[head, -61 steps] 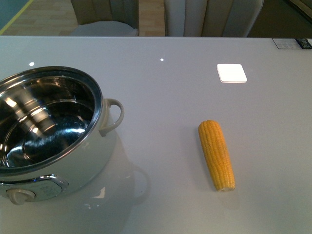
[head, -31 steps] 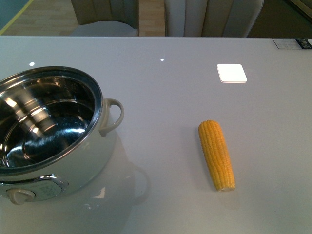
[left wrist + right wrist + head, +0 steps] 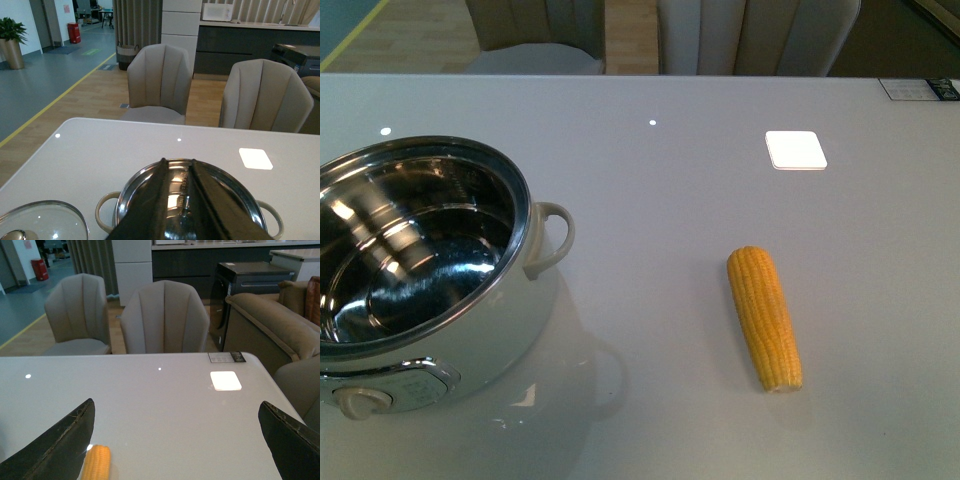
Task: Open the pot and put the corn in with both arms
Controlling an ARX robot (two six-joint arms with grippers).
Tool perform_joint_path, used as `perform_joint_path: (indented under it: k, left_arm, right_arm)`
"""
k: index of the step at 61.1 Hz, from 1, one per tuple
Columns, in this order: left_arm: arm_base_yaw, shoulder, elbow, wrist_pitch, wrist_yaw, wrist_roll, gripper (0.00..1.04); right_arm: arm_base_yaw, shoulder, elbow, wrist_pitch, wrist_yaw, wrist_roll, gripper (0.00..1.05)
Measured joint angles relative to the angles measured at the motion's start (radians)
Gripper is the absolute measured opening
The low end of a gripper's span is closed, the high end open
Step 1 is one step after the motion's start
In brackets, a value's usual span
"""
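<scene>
The pot (image 3: pixel 420 270) stands open on the grey tabletop (image 3: pixel 670 180). Its steel inside is bare and shiny, its looped white handle (image 3: pixel 555 235) is on the side toward the corn, and its beige dial (image 3: pixel 360 402) faces the robot. The corn (image 3: pixel 764 318) lies flat on the tabletop well to the right of the pot, apart from it. The cob's thicker end points away from the robot and its narrower end toward it. Beyond the corn, and farther from the pot, a small white square (image 3: pixel 796 150) shows on the surface. In the front view neither arm appears.

The left wrist view shows the left pincer (image 3: pixel 177 162) above the pot's open mouth. Its two dark fingers (image 3: pixel 150 205) are drawn close together with only a thin slit between them, and they hold nothing. A glass lid (image 3: pixel 42 222) rests on the tabletop near the pot, not on it. Two beige chairs (image 3: pixel 159 82) stand past the far edge of the tabletop.

In the right wrist view the right pincer (image 3: pixel 175 440) is spread wide, its fingers (image 3: pixel 60 440) far apart and empty. One end of the corn shows close to one finger, with no contact to be seen — the pot is out of this view.
</scene>
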Motion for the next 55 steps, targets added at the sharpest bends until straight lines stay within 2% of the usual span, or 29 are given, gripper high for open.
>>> perform_joint_path:
  k: [25,51,53,55]
  left_arm:
    - [0.0,0.0,0.0,0.0,0.0,0.0,0.98]
    - [0.0,0.0,0.0,0.0,0.0,0.002,0.98]
    - [0.0,0.0,0.0,0.0,0.0,0.002,0.98]
    - [0.0,0.0,0.0,0.0,-0.001,0.002,0.98]
  right_arm:
    - [0.0,0.0,0.0,0.0,0.0,0.0,0.96]
    - [-0.001,0.007,0.003,-0.008,-0.002,-0.002,0.96]
    - [-0.004,0.05,0.041,-0.108,-0.026,-0.011,0.96]
    - [-0.011,0.163,0.117,-0.283,-0.042,-0.021,0.96]
